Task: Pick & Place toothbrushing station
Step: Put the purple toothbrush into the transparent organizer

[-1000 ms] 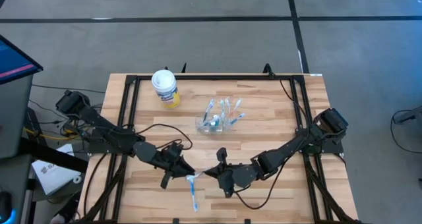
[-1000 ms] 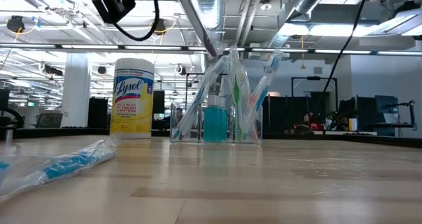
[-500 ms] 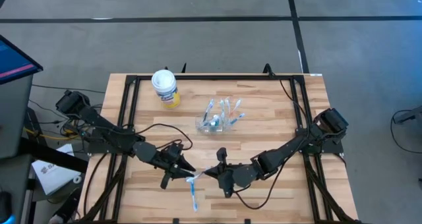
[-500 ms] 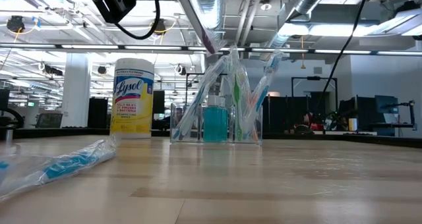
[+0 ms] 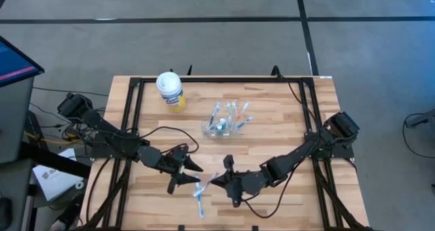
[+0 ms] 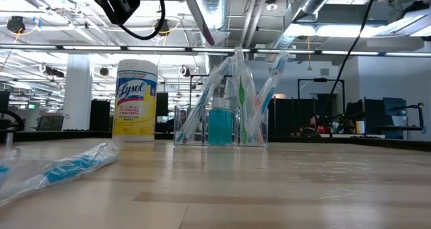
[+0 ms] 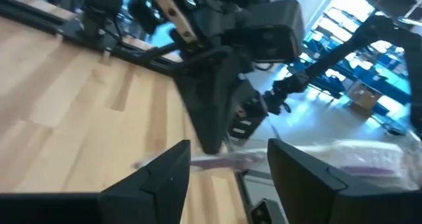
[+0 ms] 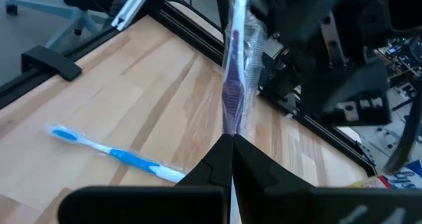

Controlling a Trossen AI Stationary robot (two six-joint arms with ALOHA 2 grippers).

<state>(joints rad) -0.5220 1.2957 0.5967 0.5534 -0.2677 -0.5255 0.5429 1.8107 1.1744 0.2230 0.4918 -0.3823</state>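
At frame centre, the clear cup held upright toothbrushes and a teal tube. My right gripper clamped a wrapped toothbrush; my left gripper stood apart.

Left fingers apart — right fingers seemingly pinched.

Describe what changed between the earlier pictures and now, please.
The left gripper drew back from the wrapped toothbrush and now stands open, apart from it. The right gripper keeps the toothbrush pinched, and it now tilts differently. The blue toothbrush on the table, the clear cup with its brushes and the white tub stayed in place.
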